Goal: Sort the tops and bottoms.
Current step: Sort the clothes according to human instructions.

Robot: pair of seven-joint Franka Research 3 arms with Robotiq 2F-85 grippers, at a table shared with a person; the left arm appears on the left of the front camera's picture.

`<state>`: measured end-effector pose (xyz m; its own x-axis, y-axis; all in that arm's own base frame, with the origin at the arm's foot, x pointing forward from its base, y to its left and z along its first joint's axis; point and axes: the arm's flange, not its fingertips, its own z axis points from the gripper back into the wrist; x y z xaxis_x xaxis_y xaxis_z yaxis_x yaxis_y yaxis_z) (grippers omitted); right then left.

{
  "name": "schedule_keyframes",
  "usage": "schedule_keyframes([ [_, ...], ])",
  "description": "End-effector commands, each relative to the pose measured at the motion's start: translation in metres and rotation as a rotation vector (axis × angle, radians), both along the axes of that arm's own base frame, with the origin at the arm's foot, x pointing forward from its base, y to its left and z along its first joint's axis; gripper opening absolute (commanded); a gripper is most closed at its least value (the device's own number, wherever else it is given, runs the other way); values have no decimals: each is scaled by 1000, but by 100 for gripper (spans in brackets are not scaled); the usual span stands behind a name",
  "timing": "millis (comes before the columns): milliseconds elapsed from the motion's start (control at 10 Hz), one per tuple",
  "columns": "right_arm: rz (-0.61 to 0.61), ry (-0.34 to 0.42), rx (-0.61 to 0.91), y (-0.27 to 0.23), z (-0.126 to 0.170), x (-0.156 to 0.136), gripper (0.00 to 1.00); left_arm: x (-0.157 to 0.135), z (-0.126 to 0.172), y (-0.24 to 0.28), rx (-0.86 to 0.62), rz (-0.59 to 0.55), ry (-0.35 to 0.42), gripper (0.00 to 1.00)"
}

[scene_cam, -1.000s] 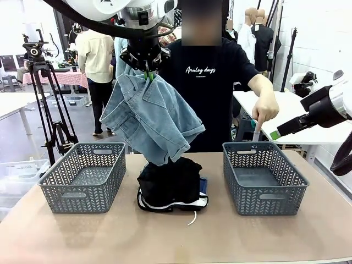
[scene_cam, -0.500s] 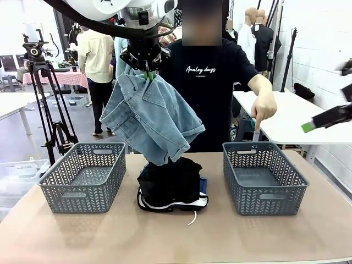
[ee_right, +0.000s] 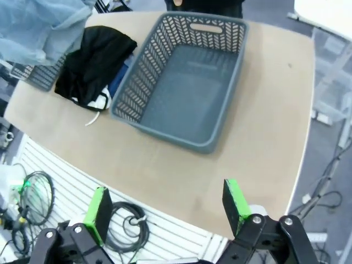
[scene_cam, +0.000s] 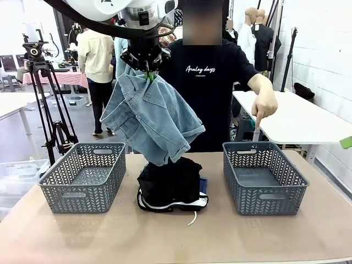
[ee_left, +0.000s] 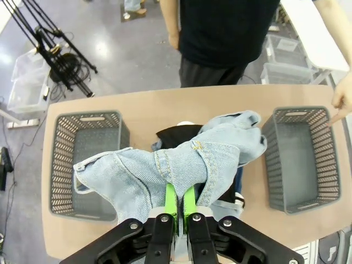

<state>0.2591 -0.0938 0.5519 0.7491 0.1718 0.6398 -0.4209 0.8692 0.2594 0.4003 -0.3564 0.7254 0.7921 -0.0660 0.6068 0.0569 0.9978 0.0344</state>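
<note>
Up in the upper middle of the front view, the robot's left hand [scene_cam: 148, 75] is clamped on a pair of light denim shorts [scene_cam: 151, 118], its green pads pinched together on a fold of the fabric. The shorts hang below the hand, well clear of the tabletop [scene_cam: 220, 236], and their lowest corner dangles just over the heap of clothes in the middle of the frame. That heap lies on the tabletop between the two grey baskets: a black top [scene_cam: 168, 184] is bunched on top, and a white top [scene_cam: 175, 207] with thin black trim peeks out along its near edge. The left basket [scene_cam: 77, 208] sits at lower left and the right basket [scene_cam: 269, 203] at lower right, each near the heap but apart from it. From the left wrist view, the shorts drape across the heap. The person's hand [scene_cam: 265, 107], at the right, points a finger down at the far rim of the right basket. The robot's right hand [ee_right: 165, 192] has its fingers wide apart with nothing between them, off past the tabletop's edge.
</note>
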Motion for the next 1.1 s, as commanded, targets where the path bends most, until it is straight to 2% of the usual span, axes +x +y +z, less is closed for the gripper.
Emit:
schedule_keyframes([
  [0,8,-31,1,2,8,-5,100,-6,56,-44,-61,-172,-133,0],
  [100,8,-31,1,2,8,-5,100,-12,83,-77,-99,-291,-167,0],
  [300,8,-31,1,2,8,-5,100,-20,103,-121,-137,-388,-186,0],
  [400,8,-31,1,2,8,-5,100,-21,100,-135,-184,-389,-131,0],
  [500,8,-31,1,2,8,-5,100,-12,90,-119,-94,-240,-104,0],
  [600,8,-31,1,2,8,-5,100,-41,92,-114,-165,-381,-159,0],
  [1000,8,-31,1,2,8,-5,100,-41,92,-114,-165,-381,-159,0],
])
